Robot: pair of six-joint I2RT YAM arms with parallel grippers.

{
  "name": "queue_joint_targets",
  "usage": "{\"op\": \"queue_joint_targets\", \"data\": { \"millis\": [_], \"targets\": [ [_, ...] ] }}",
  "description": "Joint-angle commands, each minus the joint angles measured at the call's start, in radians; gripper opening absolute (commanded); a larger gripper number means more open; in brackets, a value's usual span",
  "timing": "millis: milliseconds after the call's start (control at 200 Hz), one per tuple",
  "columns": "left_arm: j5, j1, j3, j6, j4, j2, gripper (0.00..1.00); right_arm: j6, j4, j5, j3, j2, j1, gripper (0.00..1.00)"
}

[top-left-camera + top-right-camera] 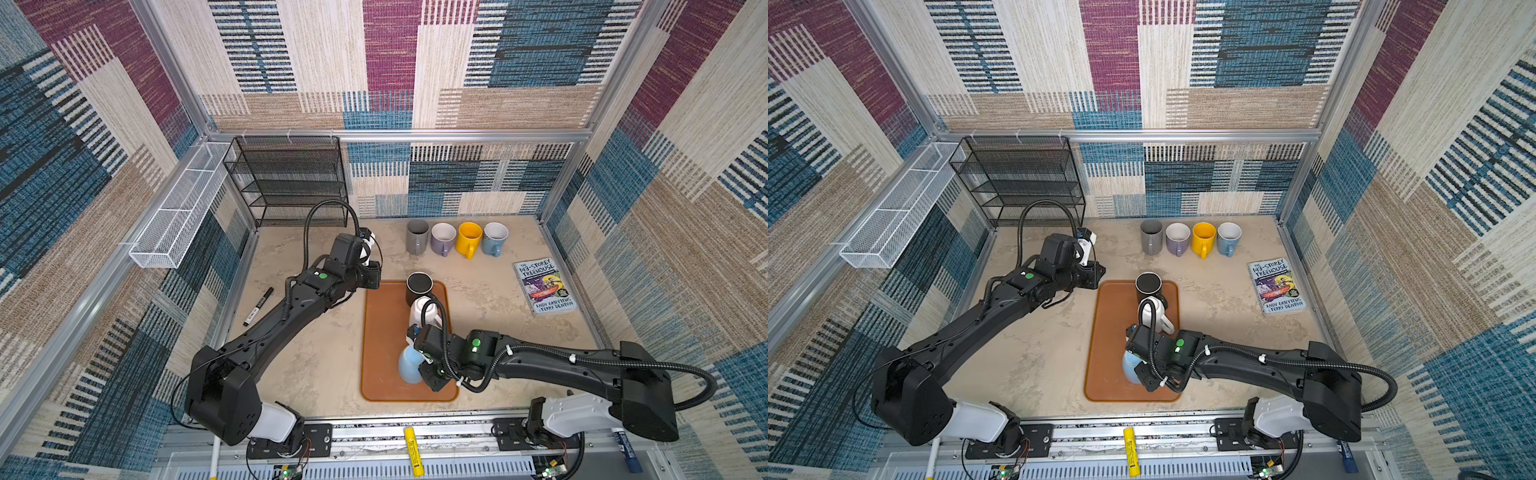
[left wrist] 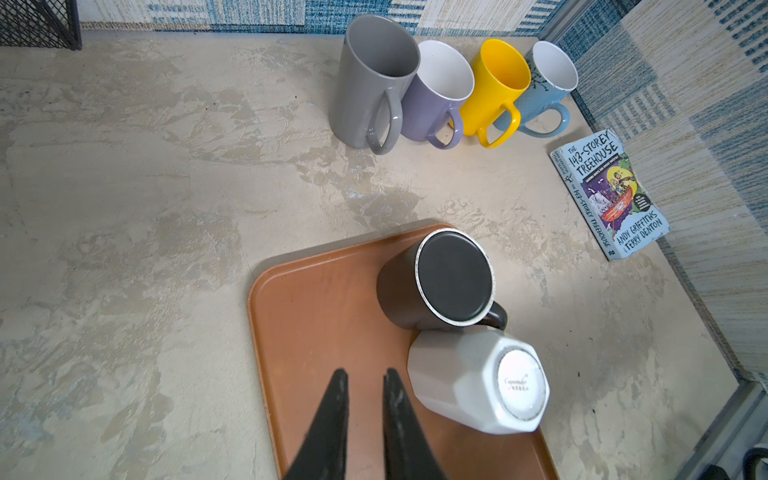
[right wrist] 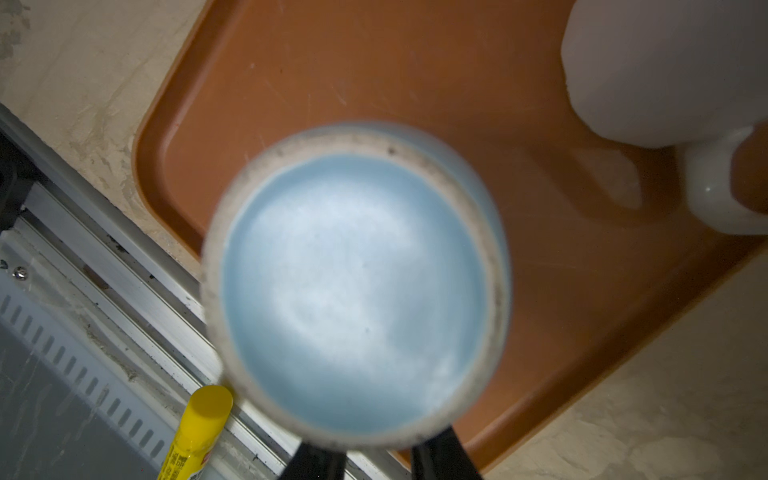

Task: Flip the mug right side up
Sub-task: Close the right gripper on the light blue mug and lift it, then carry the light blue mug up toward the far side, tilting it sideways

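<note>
A light blue mug stands upside down on the near end of the brown tray. Its blurred flat base fills the right wrist view. My right gripper is at the mug's right side. Its two fingers run in under the base with a narrow gap, still closing on the mug where the handle is; the tips and handle are hidden. My left gripper hangs shut and empty over the tray's far left part.
A black mug and a white mug stand upside down on the tray's far end. Several upright mugs line the back wall. There is a book at right, a marker at left and a black wire rack at back left.
</note>
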Motion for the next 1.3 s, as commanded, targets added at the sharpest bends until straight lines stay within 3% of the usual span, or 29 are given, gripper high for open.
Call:
{"op": "queue_joint_targets", "data": {
  "millis": [0, 842, 1292],
  "targets": [
    [0.003, 0.005, -0.010, 0.012, 0.017, -0.015, 0.18, -0.028, -0.036, 0.016, 0.028, 0.024, 0.001, 0.28],
    [0.016, 0.016, -0.046, 0.012, 0.026, -0.040, 0.18, -0.072, -0.074, 0.070, 0.101, 0.140, 0.001, 0.25],
    [0.015, 0.019, -0.059, 0.010, 0.028, -0.057, 0.18, -0.068, -0.026, 0.119, 0.097, 0.106, 0.000, 0.14]
  ]
}}
